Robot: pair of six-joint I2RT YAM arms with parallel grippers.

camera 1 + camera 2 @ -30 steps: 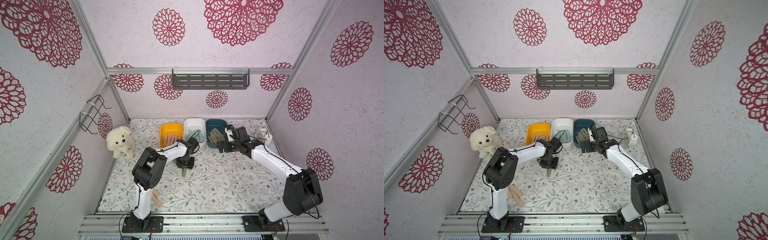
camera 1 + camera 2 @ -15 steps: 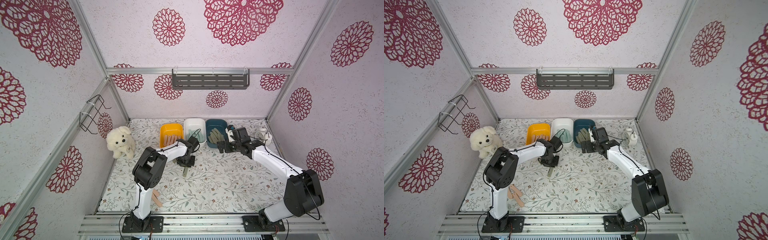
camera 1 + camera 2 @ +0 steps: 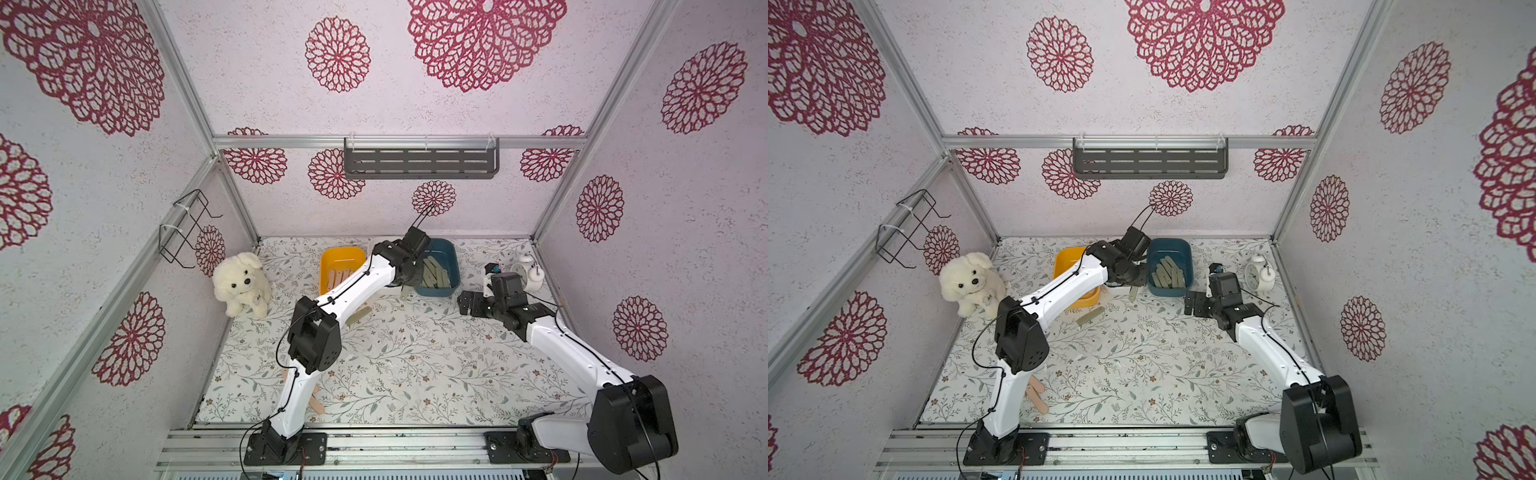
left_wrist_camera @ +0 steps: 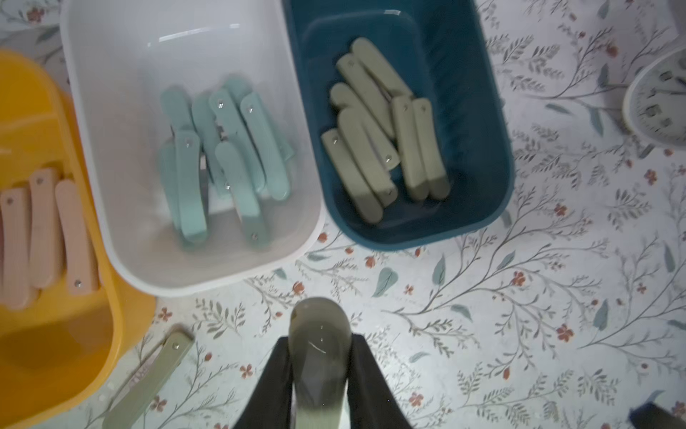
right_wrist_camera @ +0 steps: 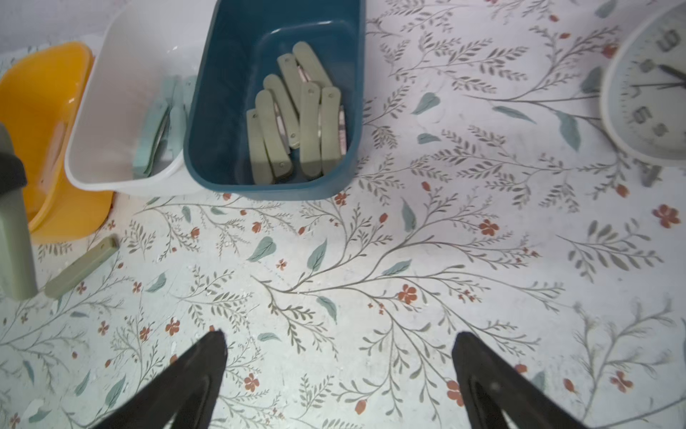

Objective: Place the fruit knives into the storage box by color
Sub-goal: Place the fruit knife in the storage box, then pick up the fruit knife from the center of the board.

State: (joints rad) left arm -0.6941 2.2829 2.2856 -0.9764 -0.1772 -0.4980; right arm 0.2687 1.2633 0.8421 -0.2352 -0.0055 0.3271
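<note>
Moved: left arm (image 3: 353,286) swung from mid table (image 3: 415,353) up toward blue box (image 4: 482,167) — right arm (image 3: 561,345) drew back
Left tool (image 4: 321,340): clamped on sage-green knife (image 4: 319,323), just short of that box
Right tool (image 5: 339,335): spread wide, empty — above table

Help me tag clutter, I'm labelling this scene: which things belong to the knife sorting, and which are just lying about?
Belong to the job:
held green knife in the left gripper
loose green knife
peach knives by the left arm's base
yellow box
white box
blue box

Just lying about:
plush dog
alarm clock
wire rack
grey shelf
</note>
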